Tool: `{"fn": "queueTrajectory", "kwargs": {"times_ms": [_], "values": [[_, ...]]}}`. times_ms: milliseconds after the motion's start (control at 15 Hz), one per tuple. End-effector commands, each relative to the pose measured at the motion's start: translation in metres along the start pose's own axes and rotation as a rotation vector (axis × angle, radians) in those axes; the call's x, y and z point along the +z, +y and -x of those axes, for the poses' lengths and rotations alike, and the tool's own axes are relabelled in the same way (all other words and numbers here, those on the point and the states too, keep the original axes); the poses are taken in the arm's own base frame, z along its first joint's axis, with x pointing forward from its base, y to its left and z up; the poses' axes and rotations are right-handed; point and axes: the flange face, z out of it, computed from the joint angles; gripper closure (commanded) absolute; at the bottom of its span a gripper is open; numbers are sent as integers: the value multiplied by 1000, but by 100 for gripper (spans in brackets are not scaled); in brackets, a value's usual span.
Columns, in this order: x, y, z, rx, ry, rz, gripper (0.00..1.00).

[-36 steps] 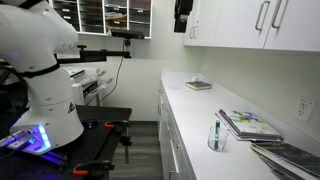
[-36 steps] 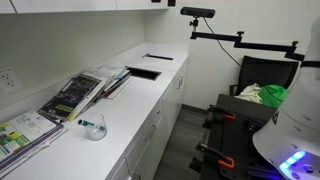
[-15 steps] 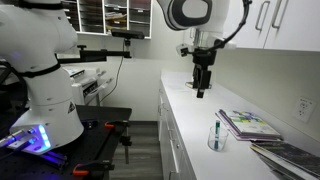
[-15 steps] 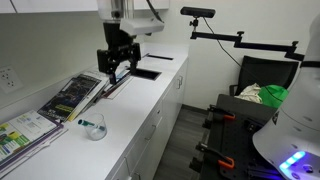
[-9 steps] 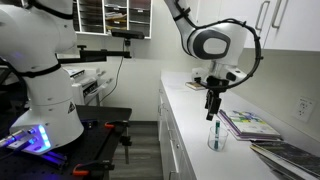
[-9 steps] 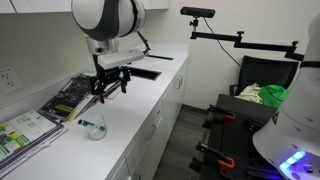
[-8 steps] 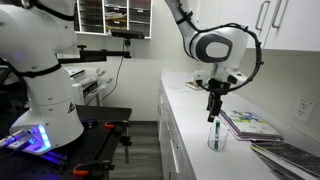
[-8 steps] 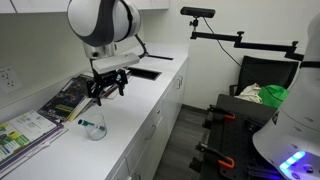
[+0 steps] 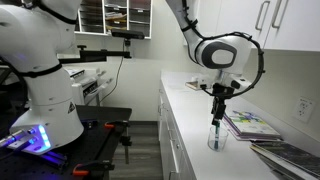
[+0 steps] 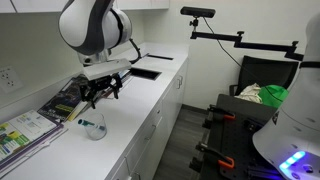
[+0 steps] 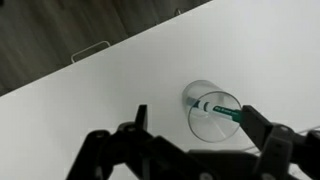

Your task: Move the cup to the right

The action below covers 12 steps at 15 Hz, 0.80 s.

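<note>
The cup [image 9: 217, 138] is small and translucent, with a thin green stick standing in it. It stands on the white counter in both exterior views, also here [image 10: 93, 127]. In the wrist view the cup [image 11: 212, 112] lies between my fingers, seen from above with the green stick leaning right. My gripper [image 9: 218, 113] hangs just above the cup, open; it also shows here [image 10: 99, 96] and in the wrist view [image 11: 198, 118]. The fingers do not touch the cup.
Magazines [image 9: 248, 124] lie on the counter beside the cup, also here [image 10: 75, 93]. More papers [image 10: 20, 130] lie further along. A dark flat item [image 9: 199, 85] lies at the counter's far end. The counter's front edge [image 11: 100, 52] runs close by.
The arm has swung in along the counter and come down over the cup; half a second ago it was a little higher and farther from it. The cup has not moved.
</note>
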Motion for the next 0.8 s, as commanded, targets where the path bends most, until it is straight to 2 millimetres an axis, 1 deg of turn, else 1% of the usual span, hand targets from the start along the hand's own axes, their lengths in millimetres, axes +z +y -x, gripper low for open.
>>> {"fn": "queueTrajectory", "kwargs": {"times_ms": [0, 200, 400, 533, 667, 733], "values": [[11, 0, -4, 23, -9, -8, 0], [37, 5, -12, 68, -20, 29, 0], [73, 15, -23, 87, -43, 60, 0], [91, 15, -31, 74, -59, 47, 0], [96, 9, -39, 63, -35, 19, 0], [95, 6, -44, 64, -18, 5, 0]]}}
